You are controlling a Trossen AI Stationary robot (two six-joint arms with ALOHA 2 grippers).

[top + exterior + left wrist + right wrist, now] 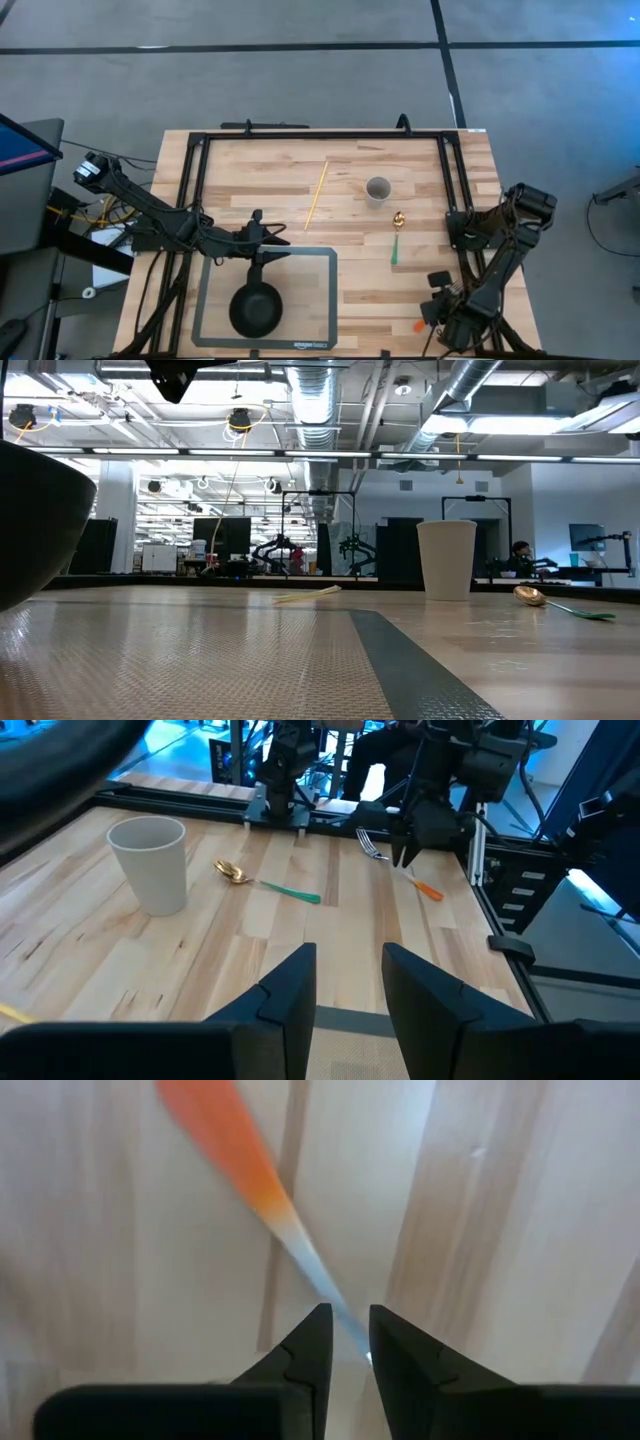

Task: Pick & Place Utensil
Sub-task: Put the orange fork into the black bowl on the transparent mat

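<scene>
A fork with an orange handle (428, 889) and metal tines lies near the table's near right corner; its handle (418, 325) also shows in the high view. My right gripper (346, 1342) points down over the fork's metal shaft, fingers nearly together above it. A gold spoon with a green handle (396, 238) lies flat on the wood beside a white cup (377, 189). My left gripper (348, 982) is open and hovers over the far edge of a grey mat (318, 262), touching nothing. My right gripper hovers, not yet closed, just over the fork's thin metal shaft (338, 1312), just past the orange handle (215, 1130). The fingers come from above, pointing down, and are just above the shaft. The fork lies on the wood.
A black frying pan (255, 310) sits on the grey mat at the near edge. A thin wooden stick (317, 193) lies left of the cup. A black frame (320, 133) runs round the tabletop. Bare wood lies between mat, spoon and fork.
</scene>
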